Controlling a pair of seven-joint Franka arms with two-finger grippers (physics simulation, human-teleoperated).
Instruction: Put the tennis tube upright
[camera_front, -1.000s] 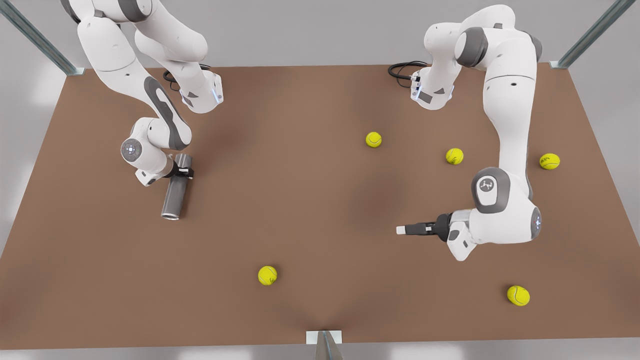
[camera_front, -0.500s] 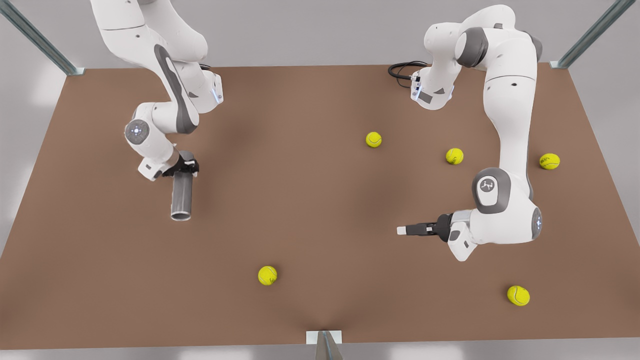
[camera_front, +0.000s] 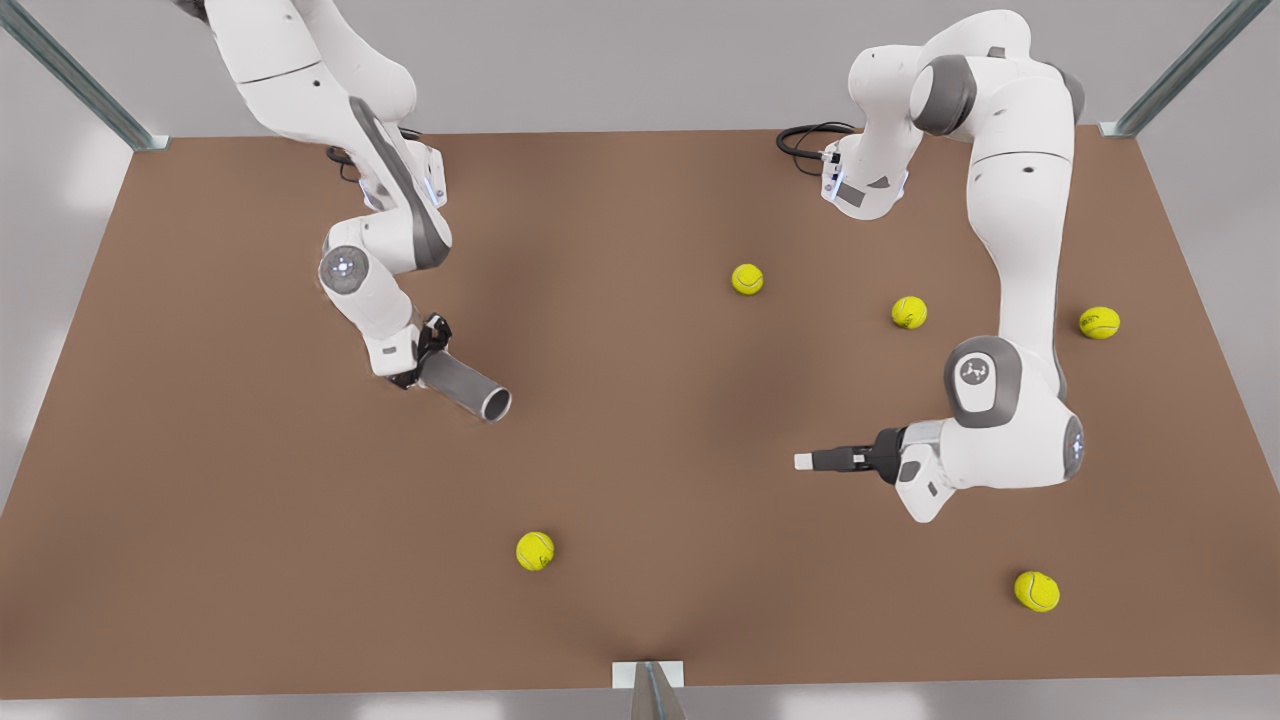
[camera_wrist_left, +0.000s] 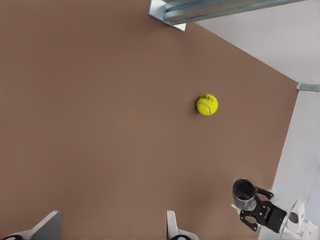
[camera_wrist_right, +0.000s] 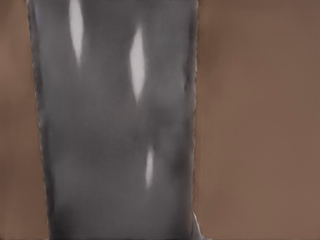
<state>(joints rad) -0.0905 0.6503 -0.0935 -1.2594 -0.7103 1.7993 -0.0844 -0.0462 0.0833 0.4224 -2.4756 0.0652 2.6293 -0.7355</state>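
Tennis tube (camera_front: 466, 386): dark grey cylinder, off upright, lying at a slant over the table's half on the front view's left. Silvery rim and open mouth point toward the front view's lower right; plain end sits in the right gripper. Contact with the table cannot be told.
Tennis tube, right wrist view (camera_wrist_right: 117, 125): grey wall with bright streaks seen at close range, brown table beside it.
Tennis tube, left wrist view (camera_wrist_left: 243, 192): seen far off, open mouth turned toward the camera.
Right gripper (camera_front: 428, 352): on the arm at the front view's left. Black fingers clamped on the tube's plain end; seen far off in the left wrist view (camera_wrist_left: 259, 212), just beside the tube.
Left gripper (camera_front: 804, 461): on the arm at the front view's right, held level above the table and aimed toward the front view's left. Waits, well apart from the tube. Holds nothing.
Left gripper, left wrist view (camera_wrist_left: 111, 226): fingers (camera_wrist_left: 49, 226) spread wide over bare table.
Table (camera_front: 640, 420): brown, flat, with metal frame posts at the corners and at the near edge.
Tennis balls: five, yellow, all on the table. Three in a loose group near the left arm (camera_front: 747, 279) (camera_front: 909, 312) (camera_front: 1099, 322); one near the table's near edge (camera_front: 535, 551), seen also in the left wrist view (camera_wrist_left: 207, 104); one toward the front view's lower right (camera_front: 1037, 591).
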